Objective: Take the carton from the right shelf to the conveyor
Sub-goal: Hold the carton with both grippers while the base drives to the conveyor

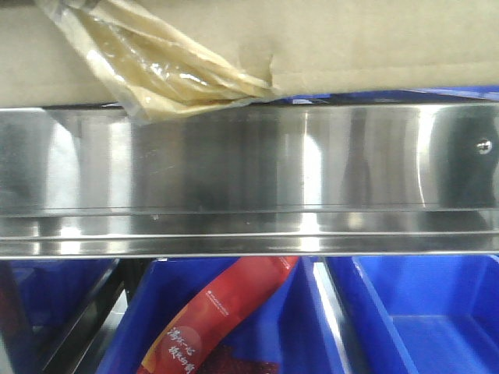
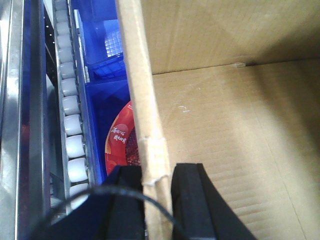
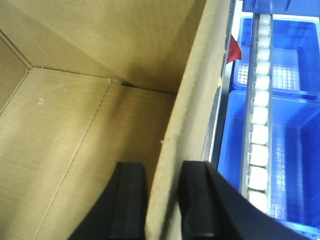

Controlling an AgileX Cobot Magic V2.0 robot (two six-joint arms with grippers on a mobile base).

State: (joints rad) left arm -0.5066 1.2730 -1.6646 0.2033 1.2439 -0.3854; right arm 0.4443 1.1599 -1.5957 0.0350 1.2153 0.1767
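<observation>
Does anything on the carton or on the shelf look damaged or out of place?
Yes. A crumpled strip of amber packing tape hangs loose from the carton and droops over the steel shelf rail. Beside it, the carton's lower edge shows a small tear.

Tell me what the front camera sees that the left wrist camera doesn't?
Only the front camera: the shiny shelf rail with its screw and the crumpled amber tape. Only the left wrist: the left gripper pinching the carton wall, the carton's inside, and white rollers. Both: the carton, blue bins and a red packet.
</observation>
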